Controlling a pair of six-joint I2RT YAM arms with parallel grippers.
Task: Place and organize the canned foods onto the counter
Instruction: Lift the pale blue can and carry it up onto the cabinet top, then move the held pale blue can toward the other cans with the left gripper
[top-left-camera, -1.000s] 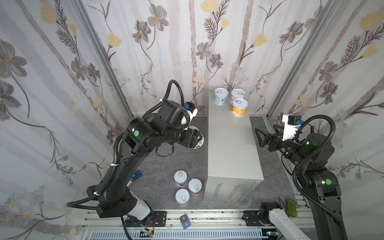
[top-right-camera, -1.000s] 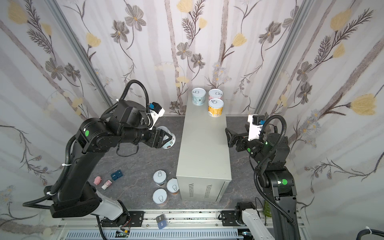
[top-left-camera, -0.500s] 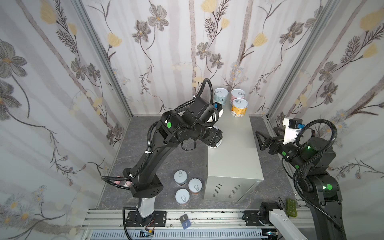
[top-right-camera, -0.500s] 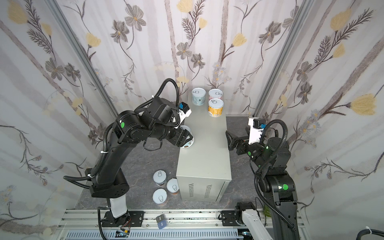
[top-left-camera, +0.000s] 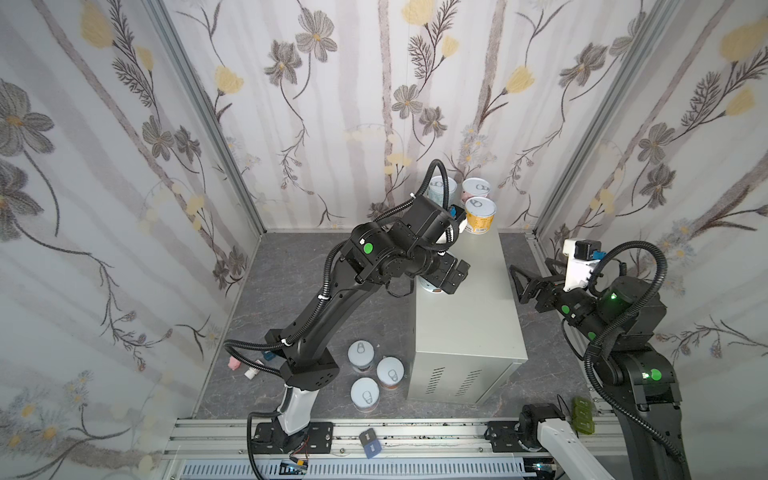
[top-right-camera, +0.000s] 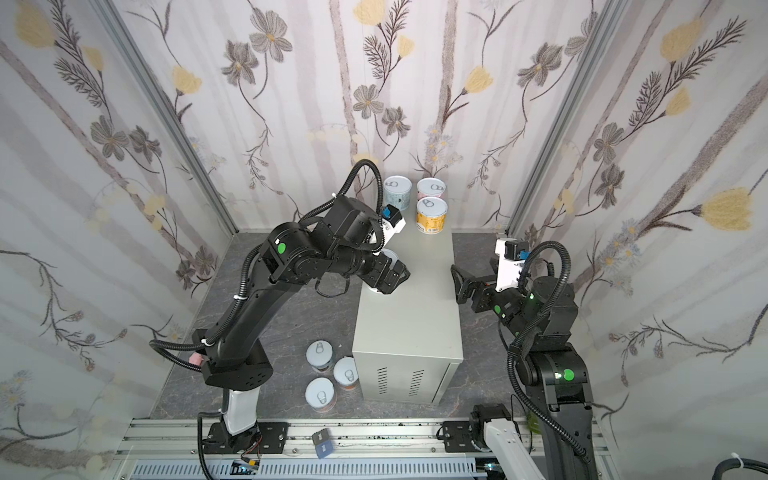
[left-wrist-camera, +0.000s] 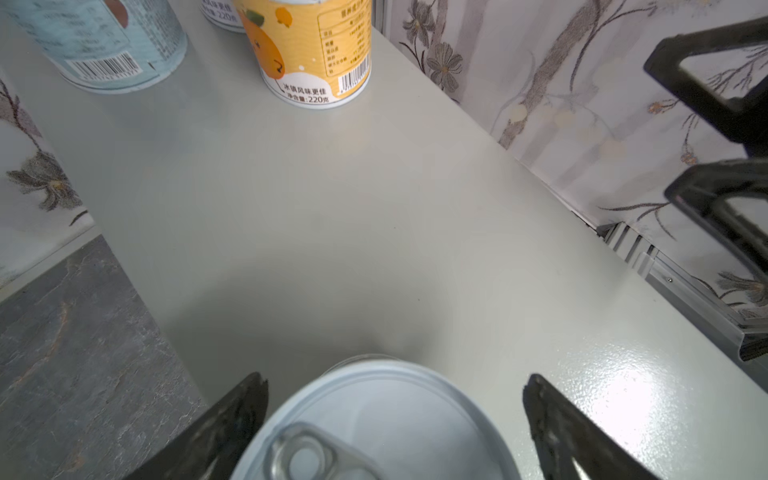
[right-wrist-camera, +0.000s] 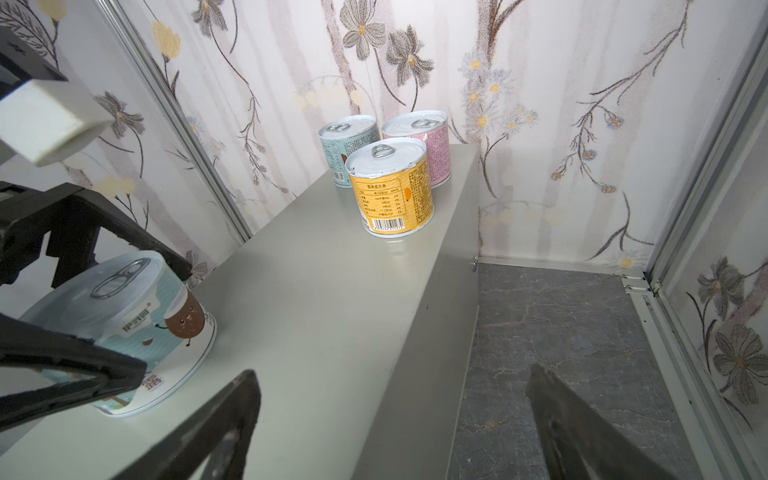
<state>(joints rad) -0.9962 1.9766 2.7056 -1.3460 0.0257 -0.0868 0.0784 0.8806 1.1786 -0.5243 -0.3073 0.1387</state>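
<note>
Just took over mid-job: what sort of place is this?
Likely a staged robot test booth: flowered wall panels, arms mounted on a metal rail, a metal box as the counter.

orange can cut off; nearest can blurred

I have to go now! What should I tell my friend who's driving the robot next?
Left gripper: open, jaws either side of the cartoon-face can, which is on the counter.
Right gripper: open, empty, beside the counter.
Done: four cans up, including blue can, pink can and orange can at the far end.
Left: three floor cans near the vented end.
</note>
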